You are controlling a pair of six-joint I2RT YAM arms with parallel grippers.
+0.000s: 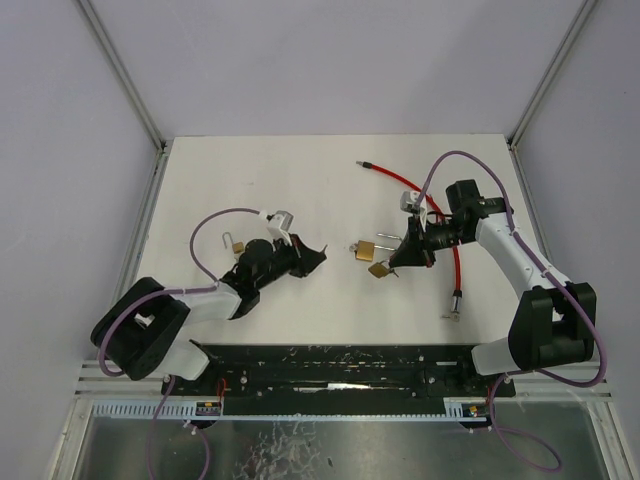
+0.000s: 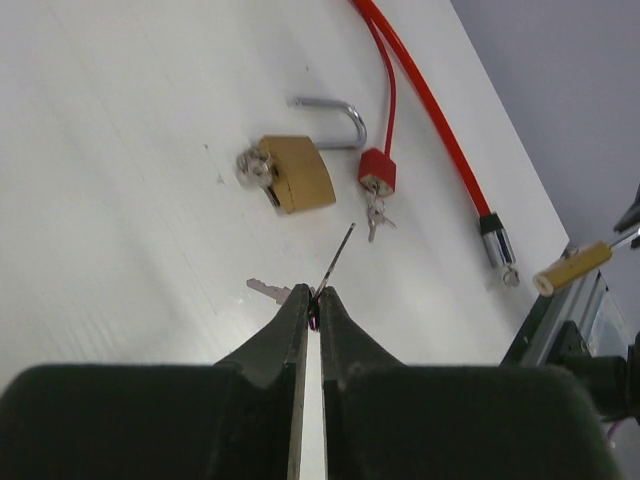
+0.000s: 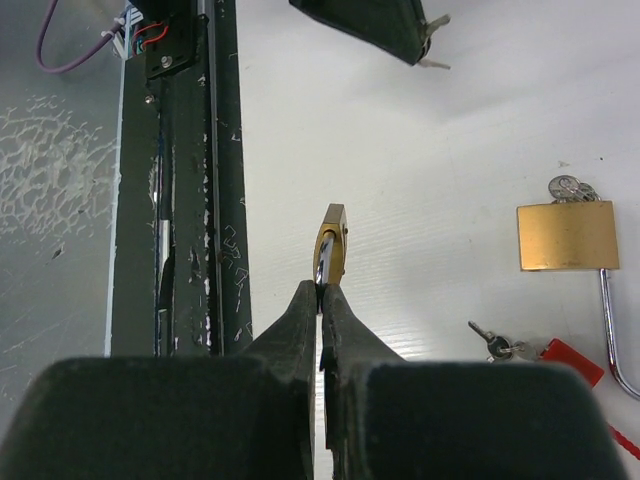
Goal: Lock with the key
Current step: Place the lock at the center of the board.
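My left gripper (image 2: 313, 292) is shut on a small silver key (image 2: 266, 290), whose blade pokes out to the left of the fingertips; a thin key ring juts forward. It hovers left of centre (image 1: 318, 256). My right gripper (image 3: 322, 287) is shut on the shackle of a small brass padlock (image 3: 332, 245), held off the table near the middle (image 1: 379, 269). The two grippers face each other a short way apart. The held padlock also shows edge-on at the right of the left wrist view (image 2: 572, 268).
A larger brass padlock (image 1: 365, 248) with an open shackle and keys in it lies between the grippers. A red cable lock (image 1: 457, 255) with a red tag (image 2: 377, 170) and small keys lies to the right. Another small padlock (image 1: 237, 244) sits by the left arm.
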